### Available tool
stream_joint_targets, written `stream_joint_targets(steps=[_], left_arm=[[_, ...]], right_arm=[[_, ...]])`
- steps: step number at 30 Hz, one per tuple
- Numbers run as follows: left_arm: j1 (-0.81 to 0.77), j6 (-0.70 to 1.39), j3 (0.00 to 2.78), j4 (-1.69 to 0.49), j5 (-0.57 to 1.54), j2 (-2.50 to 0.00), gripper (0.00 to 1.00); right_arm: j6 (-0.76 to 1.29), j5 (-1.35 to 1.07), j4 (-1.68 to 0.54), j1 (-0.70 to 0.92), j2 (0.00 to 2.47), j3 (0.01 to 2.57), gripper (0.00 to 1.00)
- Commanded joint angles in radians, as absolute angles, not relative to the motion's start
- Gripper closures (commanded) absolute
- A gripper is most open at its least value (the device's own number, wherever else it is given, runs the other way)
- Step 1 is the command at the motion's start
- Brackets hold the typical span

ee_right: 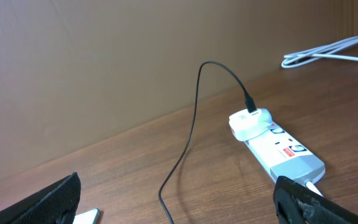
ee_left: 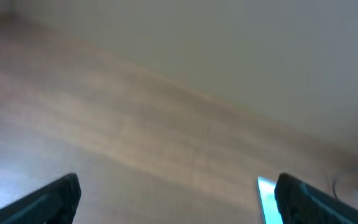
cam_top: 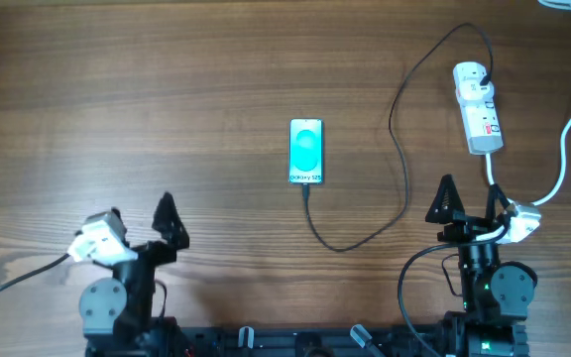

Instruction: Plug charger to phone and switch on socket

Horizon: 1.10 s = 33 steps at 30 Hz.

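Note:
The phone (cam_top: 306, 151) lies flat mid-table, its cyan screen lit; a sliver of it shows in the left wrist view (ee_left: 265, 198) and a corner in the right wrist view (ee_right: 87, 217). The thin black charger cable (cam_top: 399, 149) runs from the phone's near end in a loop up to a white adapter on the socket (cam_top: 477, 109); in the right wrist view the cable (ee_right: 188, 149) and the socket (ee_right: 278, 144) show well. My left gripper (cam_top: 170, 223) is open and empty at the front left. My right gripper (cam_top: 469, 206) is open and empty, in front of the socket.
The socket's white lead (cam_top: 553, 183) curves off the near end to the right and up past the table's far right corner. It shows again far back in the right wrist view (ee_right: 328, 53). The table is brown wood.

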<state>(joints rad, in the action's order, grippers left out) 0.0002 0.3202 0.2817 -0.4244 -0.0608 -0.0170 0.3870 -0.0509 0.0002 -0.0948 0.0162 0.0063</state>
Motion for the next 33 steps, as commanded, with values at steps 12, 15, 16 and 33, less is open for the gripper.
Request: stream_joint_targets(steps=[12, 15, 16, 33], left_arm=[[0.028, 0.108, 0.005, -0.076, 0.009, -0.003, 0.00], [0.027, 0.103, 0.006, -0.077, 0.010, -0.003, 0.00], [0.027, 0.100, 0.006, -0.077, 0.010, -0.003, 0.00], [0.019, 0.056, 0.006, -0.078, 0.034, -0.003, 0.00]], right_arm=[[0.369, -0.038, 0.003, -0.091, 0.004, 0.005, 0.00], [0.369, -0.038, 0.002, -0.091, 0.006, 0.005, 0.00], [0.369, -0.038, 0.002, -0.091, 0.007, 0.005, 0.00], [0.369, -0.038, 0.002, -0.091, 0.011, 0.005, 0.00]])
